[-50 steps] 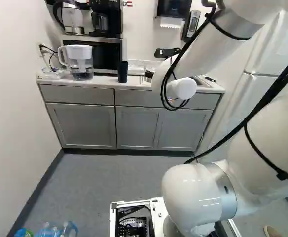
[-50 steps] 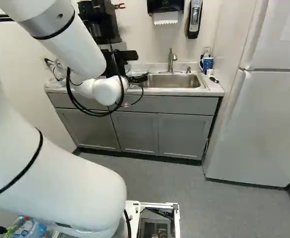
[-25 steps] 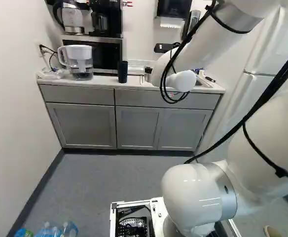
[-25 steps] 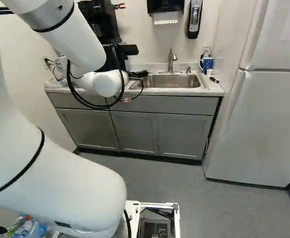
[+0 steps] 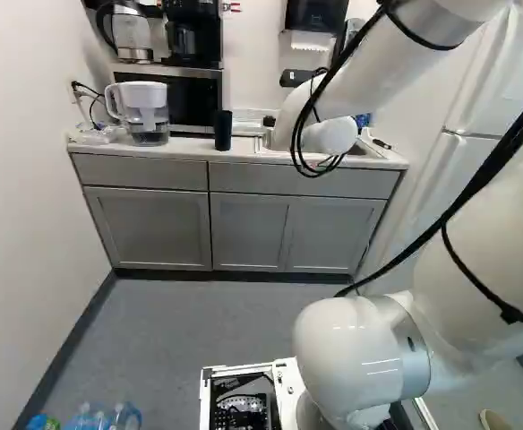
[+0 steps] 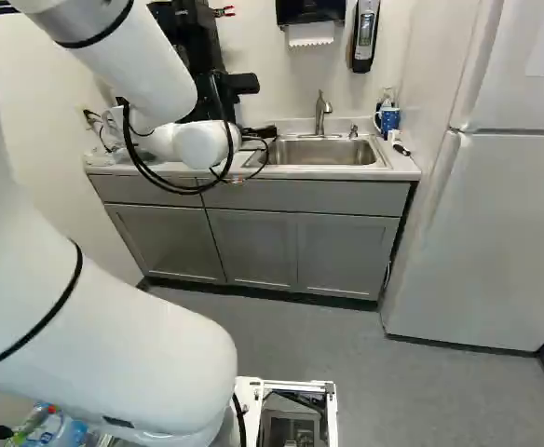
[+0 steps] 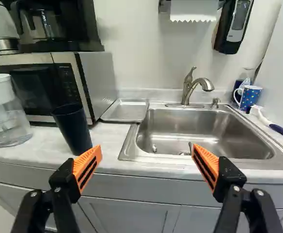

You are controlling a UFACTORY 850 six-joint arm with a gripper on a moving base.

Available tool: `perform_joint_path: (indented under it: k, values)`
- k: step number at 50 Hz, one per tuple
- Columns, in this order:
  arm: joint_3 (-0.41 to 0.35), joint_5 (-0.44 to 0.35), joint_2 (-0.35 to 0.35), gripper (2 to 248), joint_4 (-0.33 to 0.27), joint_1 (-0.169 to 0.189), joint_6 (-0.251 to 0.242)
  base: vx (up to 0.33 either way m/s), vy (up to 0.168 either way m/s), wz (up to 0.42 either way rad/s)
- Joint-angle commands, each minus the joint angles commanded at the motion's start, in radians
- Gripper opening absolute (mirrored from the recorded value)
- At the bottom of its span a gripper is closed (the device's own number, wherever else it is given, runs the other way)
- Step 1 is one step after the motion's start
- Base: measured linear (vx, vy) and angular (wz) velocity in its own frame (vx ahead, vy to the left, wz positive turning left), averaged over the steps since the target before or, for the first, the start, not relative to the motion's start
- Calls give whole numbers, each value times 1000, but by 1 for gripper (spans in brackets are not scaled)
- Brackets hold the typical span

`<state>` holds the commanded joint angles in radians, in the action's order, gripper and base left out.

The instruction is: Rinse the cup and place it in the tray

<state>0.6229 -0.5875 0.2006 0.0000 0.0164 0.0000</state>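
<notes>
Left of the sink (image 7: pixel 204 127), the black cup (image 7: pixel 72 127) stands tall.
The gripper (image 7: pixel 146 147) is spread wide and holds nothing. The cup is to its left and farther off, on the counter (image 7: pixel 39 151), so it likely must go left, then far.

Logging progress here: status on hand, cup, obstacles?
Hand open, holding nothing. Dark cup upright on counter, near tray. Microwave close behind cup.
</notes>
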Motion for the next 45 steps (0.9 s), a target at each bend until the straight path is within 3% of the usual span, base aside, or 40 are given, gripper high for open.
perform_joint_path:
  k: [45]
  values:
    - [79, 132, 19, 247, 0, 23, 0, 0, 0, 0]
